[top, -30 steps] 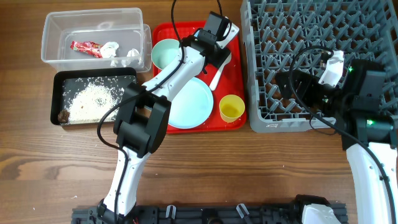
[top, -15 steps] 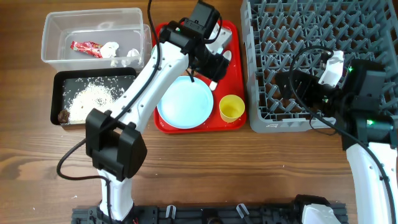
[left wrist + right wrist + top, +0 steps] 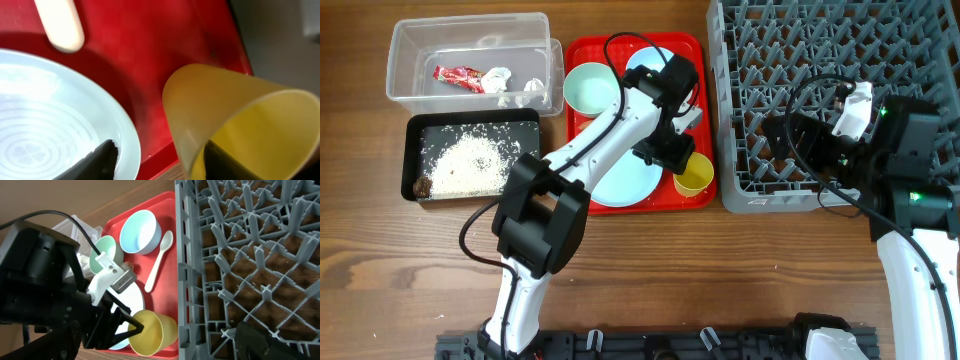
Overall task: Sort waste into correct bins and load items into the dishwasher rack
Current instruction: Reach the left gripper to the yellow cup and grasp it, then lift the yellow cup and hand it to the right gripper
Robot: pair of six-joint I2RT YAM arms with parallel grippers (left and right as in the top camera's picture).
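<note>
The small yellow cup (image 3: pixel 697 180) stands at the front right of the red serving tray (image 3: pixel 582 48), next to the light-blue plate (image 3: pixel 620 175). My left gripper (image 3: pixel 672 155) is open at the cup; in the left wrist view one finger is inside the cup (image 3: pixel 240 125) and the other is over the plate (image 3: pixel 55 120). The cup looks tilted in the right wrist view (image 3: pixel 155 332). The white spoon (image 3: pixel 159 262) and two bowls (image 3: pixel 141 230) (image 3: pixel 588 87) lie at the tray's back. My right gripper (image 3: pixel 782 138) hovers open and empty over the grey dishwasher rack (image 3: pixel 740 195).
The clear tub (image 3: pixel 470 35) at the back left holds a red wrapper (image 3: pixel 458 76) and white tissue (image 3: pixel 502 80). The black tray (image 3: pixel 412 150) in front of it holds rice (image 3: pixel 470 155) and a brown scrap (image 3: pixel 422 185). A carrot is partly in view.
My left gripper has moved from the back of the red tray, by the bowls and spoon, forward to the yellow cup. The right arm has not moved.
</note>
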